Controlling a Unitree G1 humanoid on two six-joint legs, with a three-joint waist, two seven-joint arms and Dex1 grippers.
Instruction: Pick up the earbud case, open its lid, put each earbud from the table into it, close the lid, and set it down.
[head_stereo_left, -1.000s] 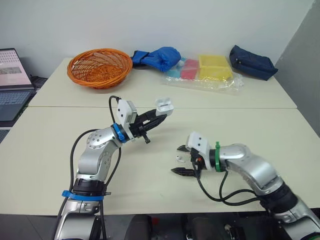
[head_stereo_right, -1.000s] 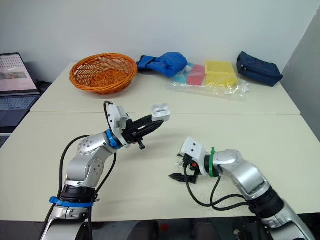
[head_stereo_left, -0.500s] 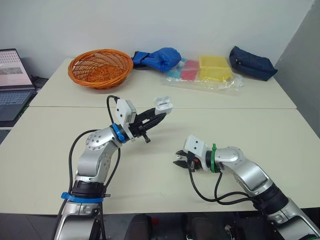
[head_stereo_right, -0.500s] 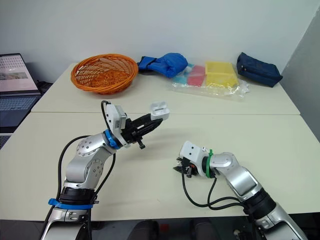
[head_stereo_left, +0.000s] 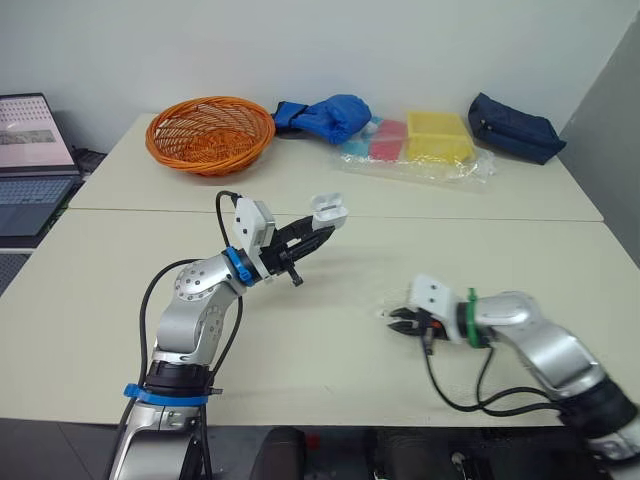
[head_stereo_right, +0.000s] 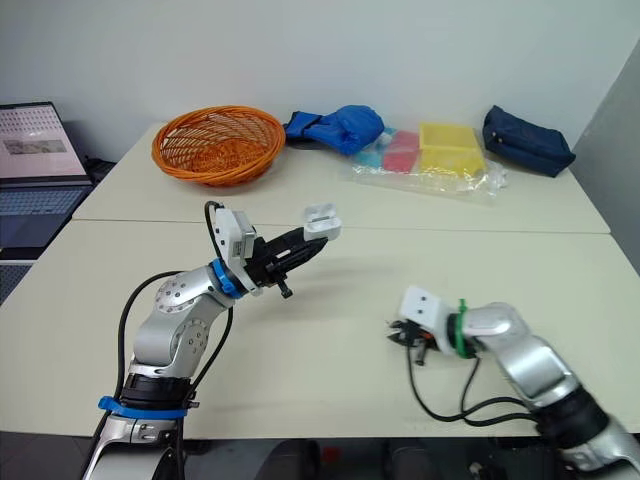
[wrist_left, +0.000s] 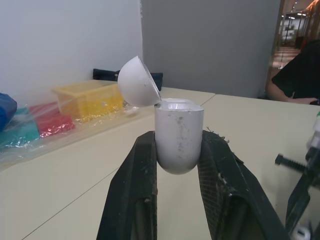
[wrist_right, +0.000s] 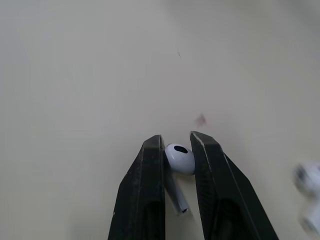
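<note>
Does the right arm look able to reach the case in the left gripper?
Likely yes: the case, lid open, sits in the left gripper, and nothing stands between it and the right gripper holding an earbud.

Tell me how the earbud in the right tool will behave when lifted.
The earbud looks glossy and rounded, so it may slip from the right tool. Pinched only at its bulb, its stem could swivel. Tiny beside the fingers, probably light.

An orange wicker basket (head_stereo_left: 210, 133) sits near the back left corner of the far table (head_stereo_left: 300, 190). Along the back edge lie a blue cloth bundle (head_stereo_left: 322, 115), then a clear plastic bag (head_stereo_left: 420, 166) holding a yellow box (head_stereo_left: 437, 136) and a red pack (head_stereo_left: 390, 141). A navy pouch (head_stereo_left: 515, 126) lies near the back right corner. An open laptop (head_stereo_left: 32, 150) stands beyond the left edge.
</note>
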